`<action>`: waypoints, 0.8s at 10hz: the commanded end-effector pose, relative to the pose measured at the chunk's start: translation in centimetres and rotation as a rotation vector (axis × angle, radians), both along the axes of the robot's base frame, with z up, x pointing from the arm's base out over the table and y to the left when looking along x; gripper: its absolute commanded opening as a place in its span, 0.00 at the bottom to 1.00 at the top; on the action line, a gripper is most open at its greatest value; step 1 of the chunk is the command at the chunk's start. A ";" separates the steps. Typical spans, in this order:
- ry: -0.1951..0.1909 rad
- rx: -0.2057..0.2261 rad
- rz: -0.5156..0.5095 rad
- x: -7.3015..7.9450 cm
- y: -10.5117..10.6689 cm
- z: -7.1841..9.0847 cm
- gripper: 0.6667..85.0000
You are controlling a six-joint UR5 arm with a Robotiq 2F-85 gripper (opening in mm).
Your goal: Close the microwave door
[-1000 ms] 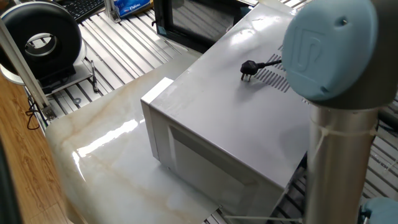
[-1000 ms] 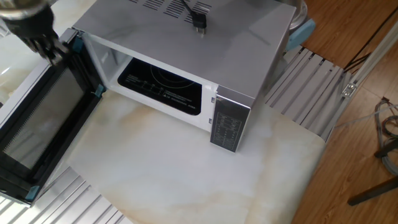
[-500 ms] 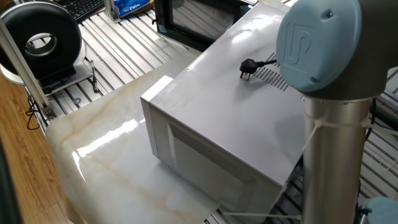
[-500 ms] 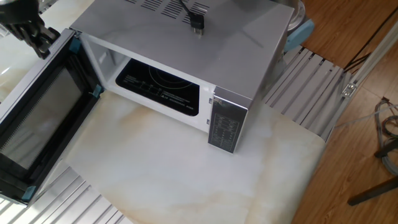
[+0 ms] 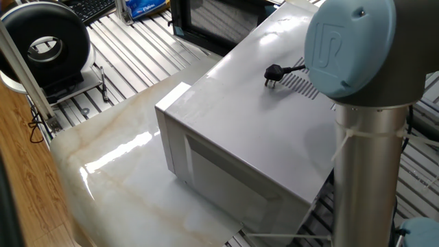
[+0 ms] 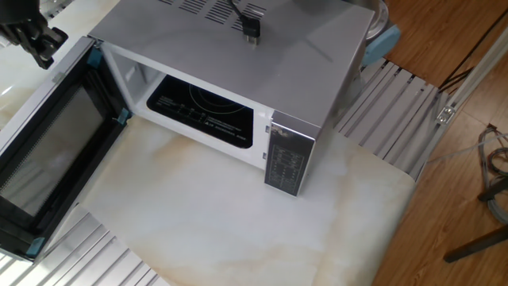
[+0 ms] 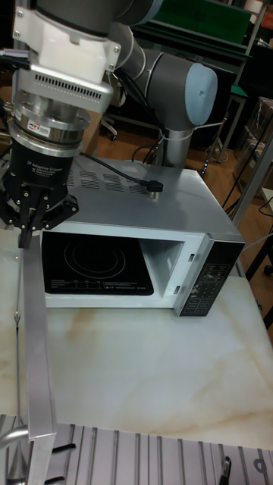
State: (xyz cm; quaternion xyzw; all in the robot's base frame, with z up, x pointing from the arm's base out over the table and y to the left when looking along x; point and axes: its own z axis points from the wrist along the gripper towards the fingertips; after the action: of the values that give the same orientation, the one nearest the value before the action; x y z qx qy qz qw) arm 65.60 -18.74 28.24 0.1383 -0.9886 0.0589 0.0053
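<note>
The light-grey microwave [image 6: 238, 48] [image 5: 254, 137] [image 7: 144, 198] stands on the marble top with its cavity exposed. Its black-framed microwave door [image 6: 55, 159] [image 7: 34, 326] is swung wide open to the left, and a slice of it shows behind the box [image 5: 206, 20]. My gripper [image 6: 44, 56] [image 7: 25, 233] hangs just past the door's top edge near the hinge side, on the door's outer side. Its fingers look pressed together and hold nothing. I cannot tell whether they touch the door.
A black power plug [image 6: 252, 30] [image 5: 274, 75] lies on the microwave's roof. The control panel [image 6: 284, 155] faces front right. A black round drum device [image 5: 46, 42] sits at the far left. My arm's column [image 5: 363, 158] rises beside the microwave. Slatted metal table [image 6: 397, 111] surrounds the marble slab.
My gripper has moved up and to the left, off the door's top corner. The door has swung a little wider and the microwave has shifted slightly left. The arm's elbow has moved left.
</note>
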 end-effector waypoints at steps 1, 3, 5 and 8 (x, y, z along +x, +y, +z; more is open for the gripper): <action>-0.005 0.017 0.017 0.1 -0.3 -0.2 0.00; -0.001 0.020 0.015 -0.1 0.0 -0.3 0.00; 0.002 0.019 0.011 -0.2 0.3 -0.4 0.00; -0.008 0.005 0.027 0.1 0.2 -0.5 0.00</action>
State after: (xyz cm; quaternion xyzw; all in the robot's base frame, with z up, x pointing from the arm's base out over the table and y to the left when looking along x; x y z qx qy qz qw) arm 65.49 -18.68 27.79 0.1452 -0.9878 0.0564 0.0052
